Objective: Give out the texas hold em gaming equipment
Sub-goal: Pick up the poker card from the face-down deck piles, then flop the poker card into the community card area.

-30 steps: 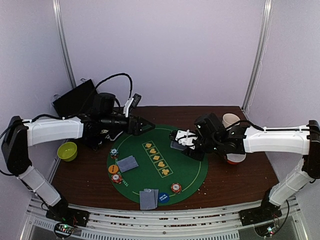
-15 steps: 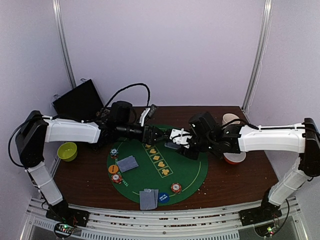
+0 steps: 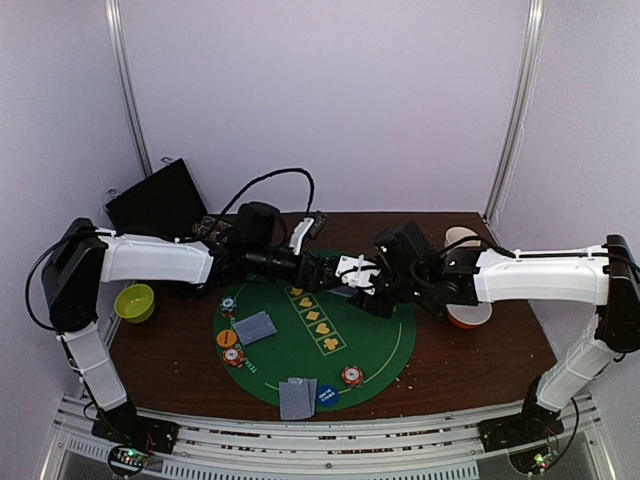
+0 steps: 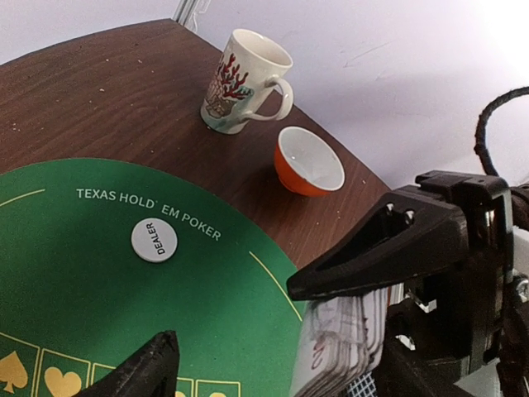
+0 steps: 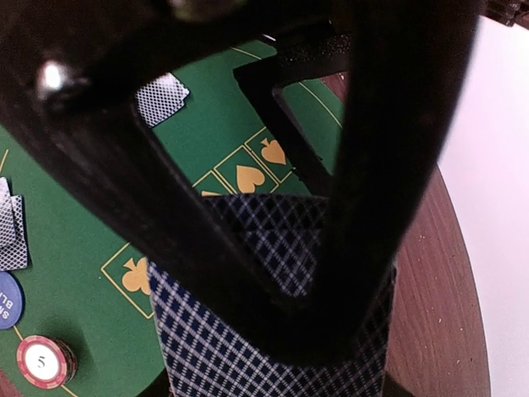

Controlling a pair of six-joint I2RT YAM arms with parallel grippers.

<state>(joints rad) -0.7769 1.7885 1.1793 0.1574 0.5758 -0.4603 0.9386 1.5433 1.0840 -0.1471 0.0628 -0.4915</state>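
Right pincer (image 3: 348, 278): pinching a deck of blue-checked cards (image 5: 273, 339), held over the far half of the green mat (image 3: 385, 345).

Left pincer (image 3: 326, 269): spread and facing the right pincer tip to tip. In the left wrist view the deck stands between its fingers (image 4: 153, 368); whether they touch it cannot be told.

DEALER disc (image 4: 154, 240): lies flat on the mat, near the printed title.

Dealt cards: left pile (image 3: 255, 325) lies on the mat's left side. Near pile (image 3: 297, 397) lies at the near edge, just beside the blue disc (image 3: 326, 394) and near the near chip stack (image 3: 351, 375).

Orange disc (image 3: 227, 338): lies at the left rim, just beside the left chip stack (image 3: 234, 356).

Mug (image 4: 244, 83) and orange bowl (image 4: 308, 161): stand on the worktop (image 3: 480, 350), off the mat.
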